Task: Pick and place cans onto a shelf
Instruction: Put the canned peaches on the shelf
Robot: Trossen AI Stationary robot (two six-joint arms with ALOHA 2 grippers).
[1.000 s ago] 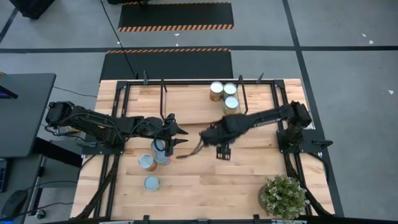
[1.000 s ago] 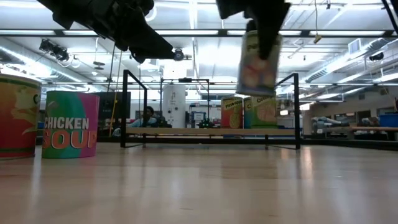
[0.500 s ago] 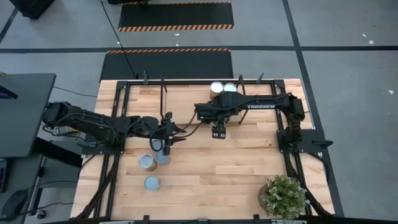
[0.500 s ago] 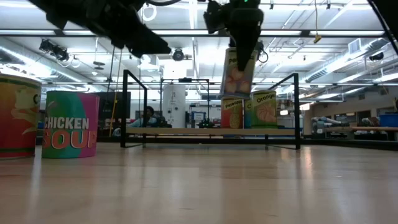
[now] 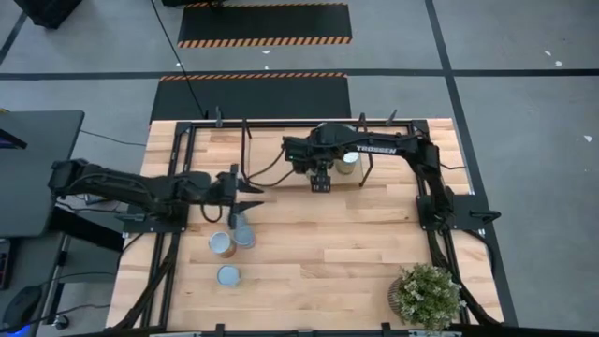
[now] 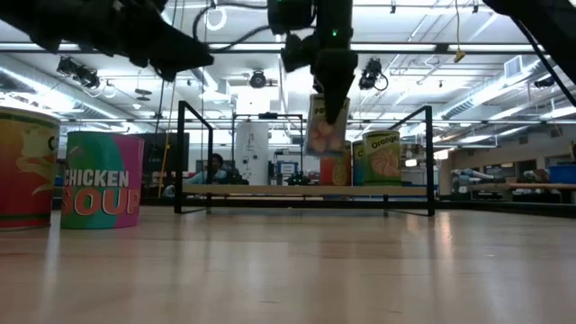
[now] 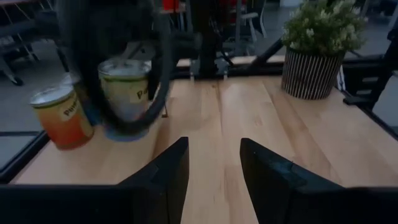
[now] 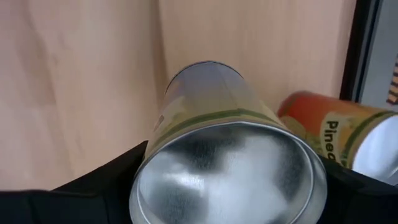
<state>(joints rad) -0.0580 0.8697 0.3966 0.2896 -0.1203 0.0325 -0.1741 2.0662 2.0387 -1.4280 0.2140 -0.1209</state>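
My right gripper point(image 5: 320, 178) is over the far part of the table, shut on a can point(image 6: 326, 126) with a silver top point(image 8: 230, 174). It holds the can above the light-wood shelf point(image 6: 270, 191), just left of three cans point(image 6: 382, 160) that stand on the board. One of them, orange point(image 8: 336, 130), shows beside the held can. My left gripper point(image 5: 251, 194) is open and empty, above the table's left half point(image 7: 214, 177). Four cans point(image 5: 222, 244) stand on the table just near of it. My right gripper pinches the can between its two fingers point(image 8: 99, 183), on opposite sides of the wall just below the top rim point(image 8: 152, 140). The fingers come from above, pointing down. The can hangs below them, slightly tilted, clear of the shelf board.
A potted plant point(image 5: 426, 295) stands at the table's near right corner. The shelf's black rod frame point(image 6: 180, 153) rises around the board. Two large-looking cans point(image 6: 102, 180) stand close to the low camera. Bare wood lies in the table's middle point(image 5: 337, 243).
My right gripper has carried the can from mid-table toward the far edge and to the left, over the shelf, and has brought it beside the three standing cans. My left gripper has drawn back a little toward the table's left edge, still open.
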